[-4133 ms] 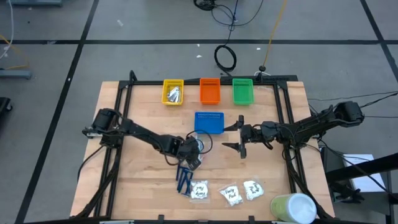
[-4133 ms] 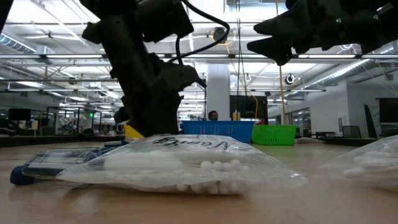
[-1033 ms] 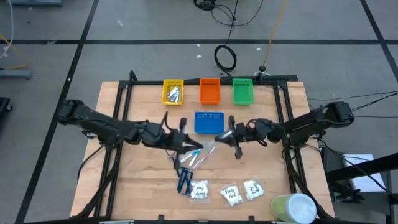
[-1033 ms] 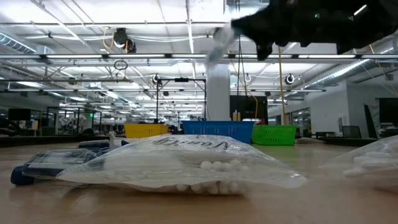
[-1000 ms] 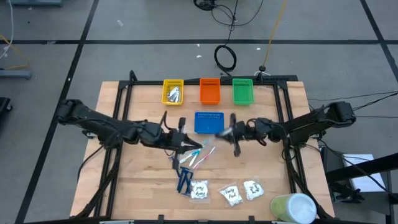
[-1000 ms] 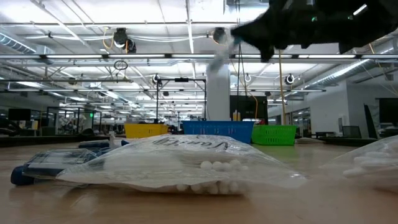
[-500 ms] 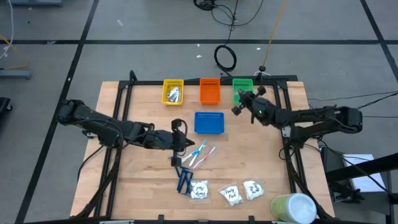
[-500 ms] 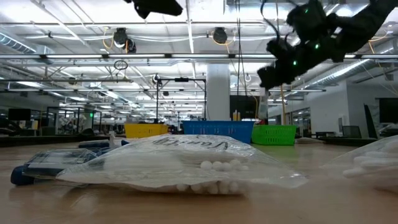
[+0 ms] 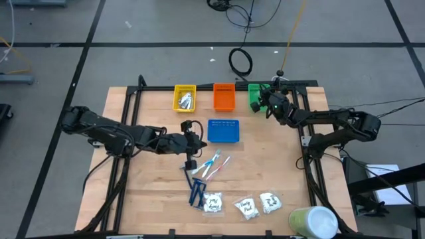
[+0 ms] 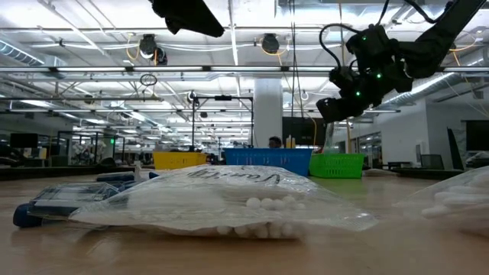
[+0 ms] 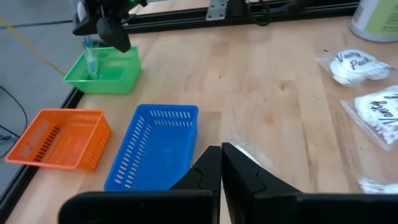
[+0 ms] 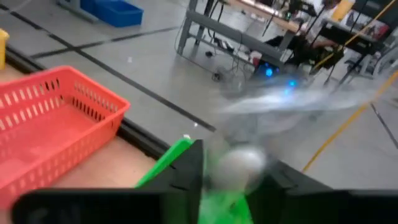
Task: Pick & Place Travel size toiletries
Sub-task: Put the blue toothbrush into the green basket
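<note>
Slatted green plastic tray [image 9: 258,97] sits under your right gripper [image 9: 263,105], a clear stick packet [image 11: 91,58] hanging between its fingers over it. Your left gripper [image 9: 191,151], fingers clenched empty, hovers above loose sticks [image 9: 214,164] on the wooden surface [image 9: 265,166].

Two dark jointed arms, black cables

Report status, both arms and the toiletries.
Right gripper over green tray, releasing a clear packet. Left gripper shut, empty, mid-table. Sticks wait. Nothing in the way.
</note>
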Controlling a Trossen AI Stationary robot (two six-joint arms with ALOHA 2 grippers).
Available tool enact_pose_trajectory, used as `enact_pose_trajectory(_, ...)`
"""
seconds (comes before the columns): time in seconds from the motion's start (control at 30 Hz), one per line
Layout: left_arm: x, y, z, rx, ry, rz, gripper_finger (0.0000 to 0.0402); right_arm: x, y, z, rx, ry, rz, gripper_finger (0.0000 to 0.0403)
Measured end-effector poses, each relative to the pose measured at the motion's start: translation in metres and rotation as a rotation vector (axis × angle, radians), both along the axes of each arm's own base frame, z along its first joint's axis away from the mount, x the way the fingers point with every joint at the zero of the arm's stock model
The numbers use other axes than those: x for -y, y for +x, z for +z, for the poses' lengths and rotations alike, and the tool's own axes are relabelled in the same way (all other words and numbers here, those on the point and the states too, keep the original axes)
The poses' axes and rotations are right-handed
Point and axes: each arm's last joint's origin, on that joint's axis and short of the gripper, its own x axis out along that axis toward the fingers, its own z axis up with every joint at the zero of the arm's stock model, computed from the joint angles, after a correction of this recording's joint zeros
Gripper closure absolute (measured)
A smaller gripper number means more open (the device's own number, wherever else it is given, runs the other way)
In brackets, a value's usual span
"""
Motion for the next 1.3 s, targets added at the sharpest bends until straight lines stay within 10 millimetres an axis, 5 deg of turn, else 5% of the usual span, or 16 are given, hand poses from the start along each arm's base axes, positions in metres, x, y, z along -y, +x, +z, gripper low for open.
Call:
enact_pose_trajectory(0.3,-0.005,0.000,-0.001,-0.007,-0.016,0.029,0.0400,-0.001,0.001,0.002,0.017,-0.009,0.004,0.0172)
enact_pose_trajectory(0.5,-0.005,0.000,-0.002,-0.012,-0.030,0.038,0.0387,-0.012,0.007,0.018,0.055,-0.112,0.070,0.0125)
enact_pose_trajectory(0.77,-0.005,-0.002,-0.003,-0.029,-0.047,0.052,0.0394,-0.047,0.008,0.039,0.160,-0.075,0.216,0.0123)
enact_pose_trajectory(1.07,-0.008,-0.015,-0.024,-0.239,-0.224,0.200,0.0390,-0.109,0.017,0.028,0.283,0.363,1.045,0.0147)
enact_pose_trajectory(1.3,-0.001,0.003,-0.051,-0.281,-0.253,0.251,0.0383,-0.145,0.017,0.022,0.294,0.389,1.246,0.0161)
